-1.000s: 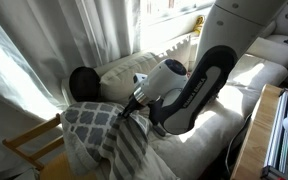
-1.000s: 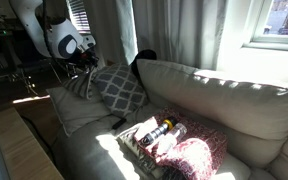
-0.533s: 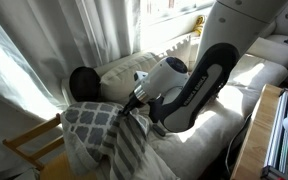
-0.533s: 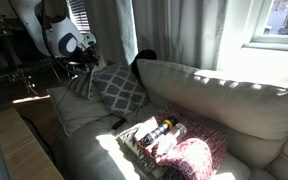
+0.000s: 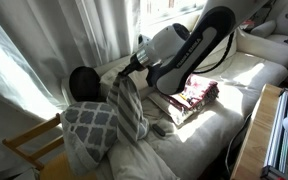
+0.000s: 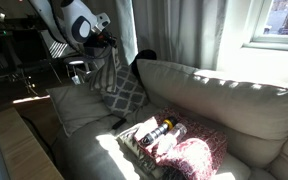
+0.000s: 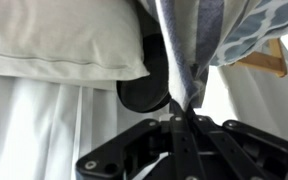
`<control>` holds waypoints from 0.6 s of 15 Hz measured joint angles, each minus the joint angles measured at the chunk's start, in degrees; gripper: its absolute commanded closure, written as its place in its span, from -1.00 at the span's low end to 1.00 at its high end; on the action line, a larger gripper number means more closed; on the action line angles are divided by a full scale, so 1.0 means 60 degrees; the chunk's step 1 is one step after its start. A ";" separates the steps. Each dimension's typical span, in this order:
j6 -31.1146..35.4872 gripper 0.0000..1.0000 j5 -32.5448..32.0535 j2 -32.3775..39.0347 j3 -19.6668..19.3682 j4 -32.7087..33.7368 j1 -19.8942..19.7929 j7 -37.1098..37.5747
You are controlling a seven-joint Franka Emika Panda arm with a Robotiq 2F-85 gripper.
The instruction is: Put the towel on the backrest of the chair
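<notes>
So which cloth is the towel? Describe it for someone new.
Find the cream sofa; at its end by the curtains, the towel hangs from the robot's fingers. It is grey with white stripes, unlike the lattice-patterned pillow beside it.

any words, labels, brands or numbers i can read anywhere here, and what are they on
Only 'FRANKA EMIKA' can be read, on the robot's arm.
The towel, pinched in the gripper, shows only stripes.
The grey pillow shows only a lattice pattern.
The small objects on the multicoloured bundle may carry labels, but they are too small and blurred to read.
</notes>
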 measured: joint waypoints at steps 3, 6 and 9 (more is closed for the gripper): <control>0.0069 0.98 -0.0007 -0.0373 -0.0505 0.0021 -0.0045 -0.0183; 0.0069 0.94 -0.0009 -0.0496 -0.0698 0.0059 -0.0116 -0.0253; 0.0069 0.94 -0.0009 -0.0461 -0.0649 0.0059 -0.0081 -0.0253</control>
